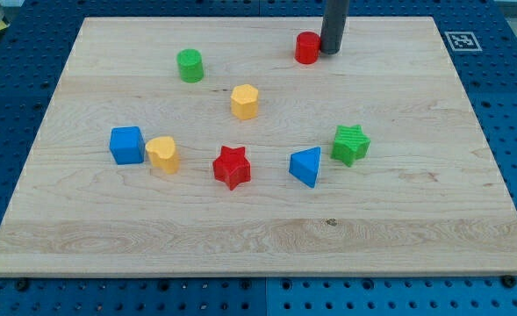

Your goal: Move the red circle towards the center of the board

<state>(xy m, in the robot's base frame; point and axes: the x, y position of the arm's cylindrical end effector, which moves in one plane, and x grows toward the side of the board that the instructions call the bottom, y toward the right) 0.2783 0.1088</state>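
The red circle (pixel 307 47) is a short red cylinder near the view's top, right of the middle of the wooden board (pixel 258 233). My tip (pixel 331 50) is the lower end of the dark rod that comes down from the view's top edge. It stands right beside the red circle, on its right side, touching it or nearly so.
A green cylinder (pixel 190 66) stands at the upper left. A yellow hexagon (pixel 245 102) is near the middle. Lower down lie a blue cube (pixel 126 145), a yellow heart (pixel 163 154), a red star (pixel 232 167), a blue triangle (pixel 306 166) and a green star (pixel 351 144).
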